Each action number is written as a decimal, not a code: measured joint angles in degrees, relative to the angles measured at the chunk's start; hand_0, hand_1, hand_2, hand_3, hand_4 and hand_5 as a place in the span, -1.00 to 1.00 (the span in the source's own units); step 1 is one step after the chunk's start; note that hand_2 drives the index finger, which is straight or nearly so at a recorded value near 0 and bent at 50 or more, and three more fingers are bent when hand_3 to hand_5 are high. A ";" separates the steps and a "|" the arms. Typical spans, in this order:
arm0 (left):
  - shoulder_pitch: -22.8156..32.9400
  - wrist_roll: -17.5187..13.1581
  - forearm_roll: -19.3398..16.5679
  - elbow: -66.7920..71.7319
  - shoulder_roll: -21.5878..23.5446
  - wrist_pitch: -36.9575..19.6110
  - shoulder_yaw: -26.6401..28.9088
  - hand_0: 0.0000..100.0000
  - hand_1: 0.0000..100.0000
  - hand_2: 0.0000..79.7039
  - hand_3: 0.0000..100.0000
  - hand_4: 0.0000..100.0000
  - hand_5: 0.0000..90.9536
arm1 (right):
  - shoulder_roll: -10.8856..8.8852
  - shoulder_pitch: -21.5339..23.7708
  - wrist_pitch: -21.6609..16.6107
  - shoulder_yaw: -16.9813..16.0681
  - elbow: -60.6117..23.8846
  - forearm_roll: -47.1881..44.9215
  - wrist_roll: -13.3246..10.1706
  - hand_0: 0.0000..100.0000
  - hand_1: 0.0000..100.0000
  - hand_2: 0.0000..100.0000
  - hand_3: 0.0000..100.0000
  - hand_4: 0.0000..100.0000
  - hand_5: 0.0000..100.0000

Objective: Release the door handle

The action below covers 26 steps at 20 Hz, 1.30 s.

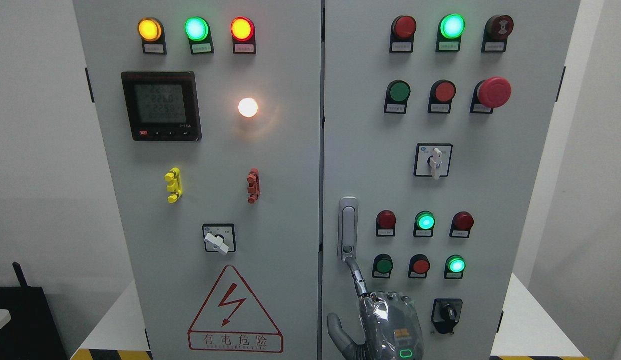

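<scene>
A silver door handle stands upright on the left edge of the cabinet's right door. My right hand comes up from the bottom edge just right of the middle, its back in a clear cover. Its index finger points straight up, and the tip touches the handle's lower end near the lock. The thumb sticks out to the left, apart from the handle. Nothing is grasped. My left arm does not show.
The grey cabinet's left door carries a meter, lamps, a rotary switch and a red warning triangle. Push buttons, lamps and a black knob sit close to my hand on the right door. White walls flank the cabinet.
</scene>
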 measured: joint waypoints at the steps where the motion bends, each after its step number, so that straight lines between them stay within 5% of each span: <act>1: 0.00 0.00 0.00 0.00 0.00 0.00 0.00 -0.76 -0.22 -1.00 -1.00 -1.00 -1.00 | 0.00 0.00 0.01 0.00 0.01 0.00 0.01 -0.22 -0.18 -0.82 1.00 1.00 1.00; 19: 0.00 0.00 0.00 0.00 0.00 0.00 0.00 -0.76 -0.22 -1.00 -1.00 -1.00 -1.00 | -0.02 -0.14 -0.32 0.05 -0.02 -0.31 -2.44 -0.22 -0.18 -0.80 1.00 1.00 1.00; 24: 0.00 0.00 0.00 0.00 0.00 0.00 0.00 -0.76 -0.22 -1.00 -1.00 -1.00 -1.00 | -0.05 -0.16 -0.75 0.13 -0.05 -0.35 -3.87 -0.20 -0.18 -0.50 1.00 1.00 1.00; 26: 0.00 0.00 0.00 0.00 0.00 0.00 0.00 -0.76 -0.22 -1.00 -1.00 -1.00 -1.00 | -0.06 -0.15 -1.41 0.13 -0.06 -0.37 -4.76 -0.15 -0.17 -0.11 1.00 1.00 1.00</act>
